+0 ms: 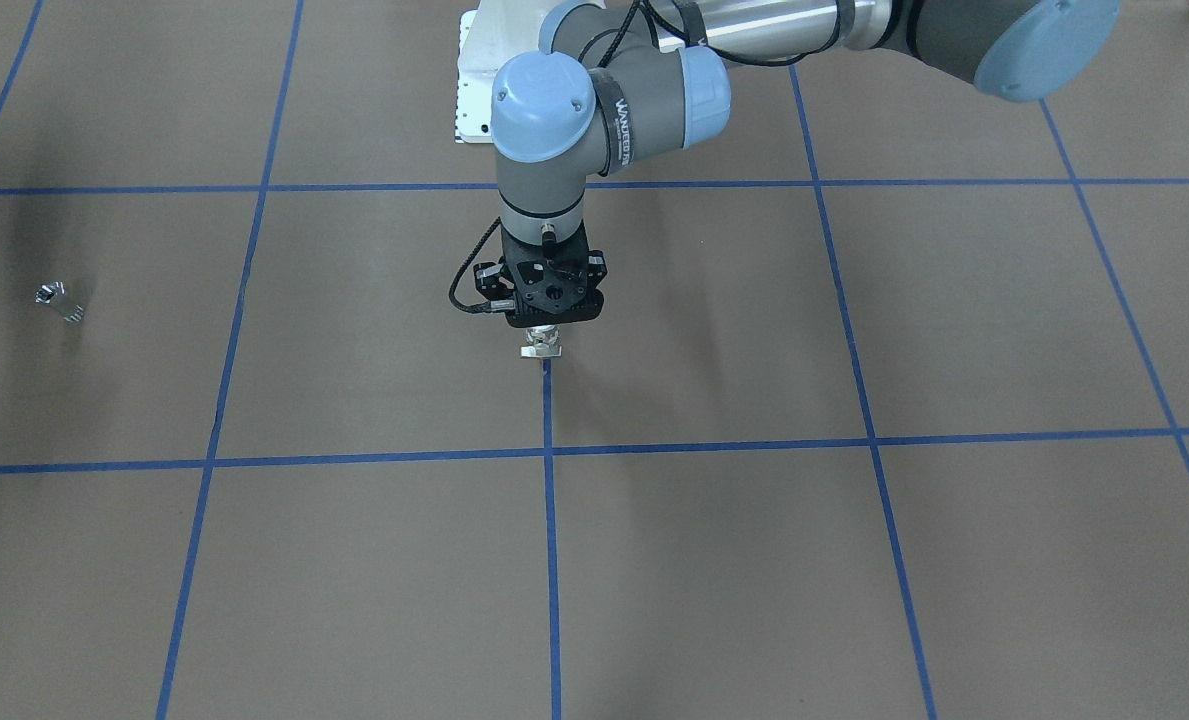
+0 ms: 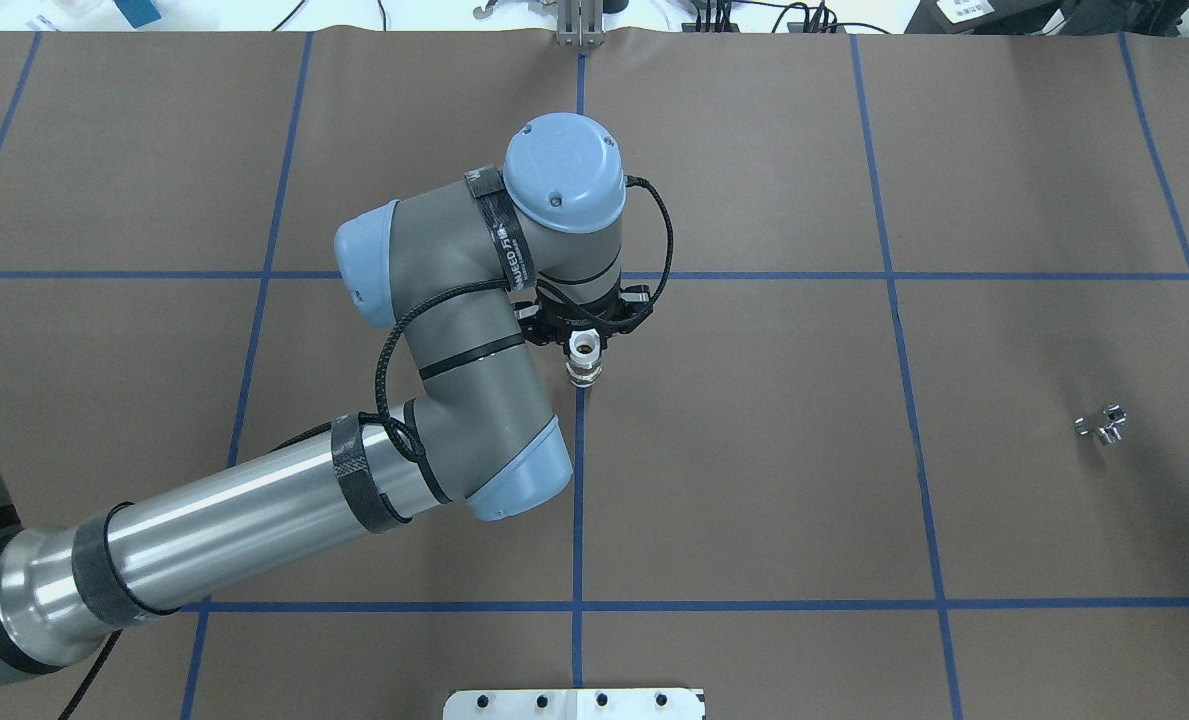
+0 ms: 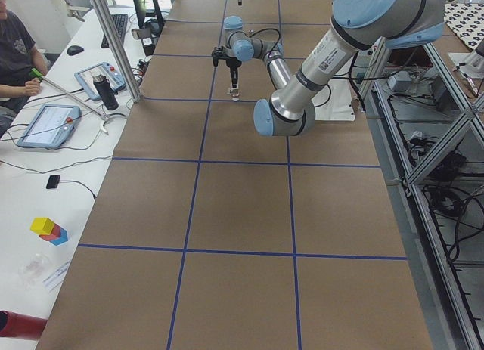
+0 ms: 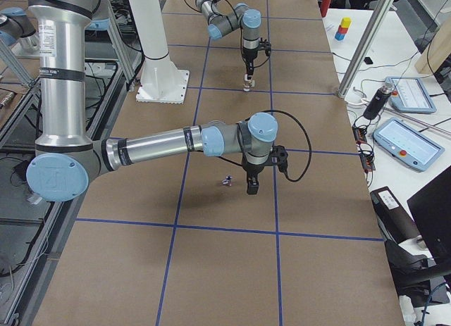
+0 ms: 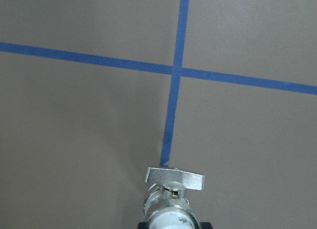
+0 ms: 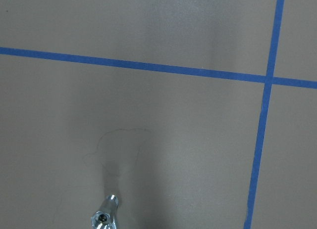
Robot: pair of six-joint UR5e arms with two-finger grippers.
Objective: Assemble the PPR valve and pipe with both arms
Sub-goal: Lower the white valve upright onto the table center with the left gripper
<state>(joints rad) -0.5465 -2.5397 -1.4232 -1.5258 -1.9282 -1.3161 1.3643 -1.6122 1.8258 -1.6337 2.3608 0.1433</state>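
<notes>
Your left gripper (image 1: 546,326) clamps the PPR valve (image 1: 542,345) upright mid-frame, likely to receive the pipe (image 1: 60,302) at far left; the right gripper (image 4: 251,186) is open.

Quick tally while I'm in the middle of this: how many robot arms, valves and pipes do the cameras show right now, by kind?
Robot arms: 2, the left arm and the right arm
PPR valve: 1, between the left arm's jaws
Pipe: 1, lying loose
Total: 4
</notes>
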